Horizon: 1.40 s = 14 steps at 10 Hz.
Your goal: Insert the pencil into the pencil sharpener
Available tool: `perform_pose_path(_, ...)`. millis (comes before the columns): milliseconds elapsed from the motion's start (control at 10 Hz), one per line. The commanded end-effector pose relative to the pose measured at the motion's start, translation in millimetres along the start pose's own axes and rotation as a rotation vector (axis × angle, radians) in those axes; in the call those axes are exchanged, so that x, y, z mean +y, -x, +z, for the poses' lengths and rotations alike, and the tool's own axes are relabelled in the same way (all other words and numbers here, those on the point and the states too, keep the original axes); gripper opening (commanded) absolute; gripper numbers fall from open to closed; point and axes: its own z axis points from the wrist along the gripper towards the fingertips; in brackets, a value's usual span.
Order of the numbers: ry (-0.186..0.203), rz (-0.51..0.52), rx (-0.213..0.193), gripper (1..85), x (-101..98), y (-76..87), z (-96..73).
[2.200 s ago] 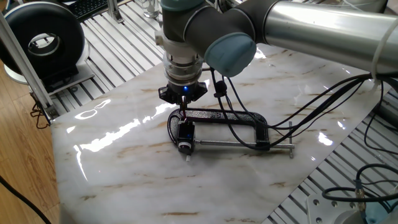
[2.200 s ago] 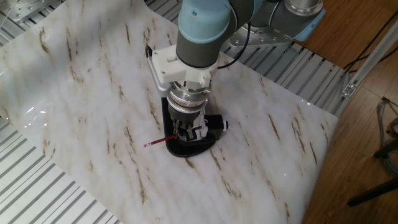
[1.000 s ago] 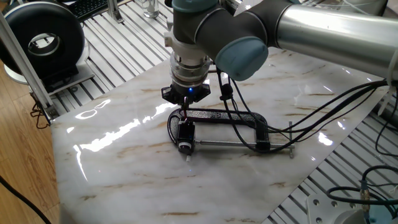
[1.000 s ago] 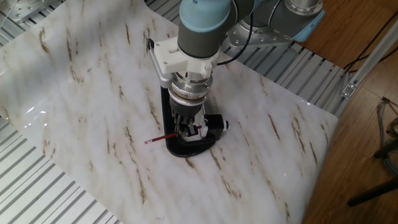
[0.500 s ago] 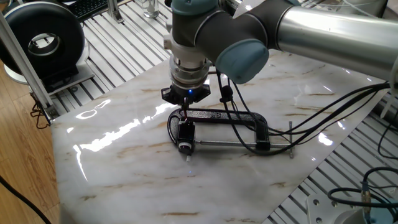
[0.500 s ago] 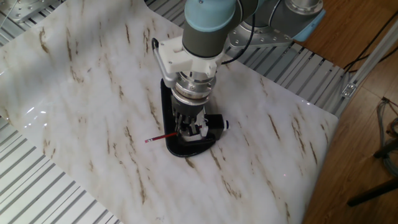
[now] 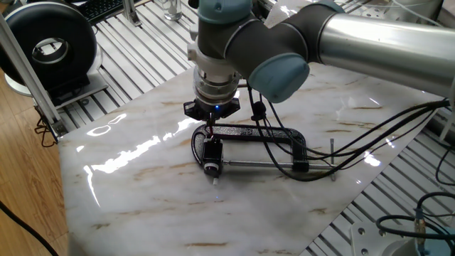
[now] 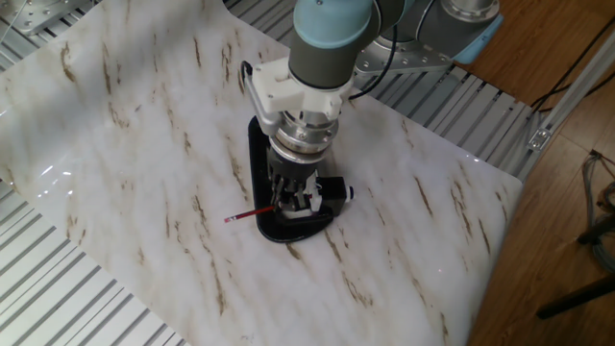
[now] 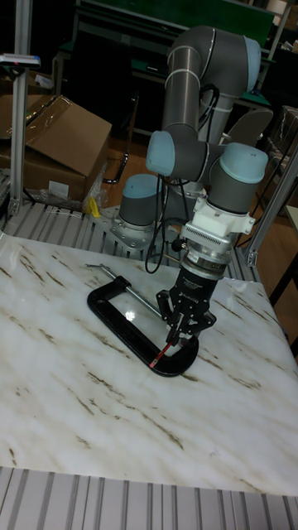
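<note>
Thin dark-red pencil (image 8: 248,213) — straight.

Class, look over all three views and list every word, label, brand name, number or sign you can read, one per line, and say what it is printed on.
None can be read in any view.
The clamp has raised marks along its bar, too small and blurred to read.
The cardboard box carries a pale label, too blurred to read.
The pencil, pencil sharpener and robot arm show no lettering.

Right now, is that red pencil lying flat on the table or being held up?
Held up, tilted: the gripper pinches the pencil near its upper end, and in the other fixed view the eraser end sticks out sideways.
</note>
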Motion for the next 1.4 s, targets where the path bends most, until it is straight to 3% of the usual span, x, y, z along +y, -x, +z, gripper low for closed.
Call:
perform_pose_path(0,0.021,0.011,0.01,1.0,-6.9,0.1,-1.8)
perform_pose_path(400,-0.007,0.006,0.031,2.7,-7.5,-4.6,0.3)
perform_pose_path(900,0.003,-0.053,0.046,17.3,0.6,-7.5,-1.0)
perform_pose_path(1200,0.006,-0.101,0.059,26.7,-8.9,-10.7,-1.8)
perform_pose_path(1300,-0.004,-0.105,0.045,28.3,-8.9,-6.5,-1.7)
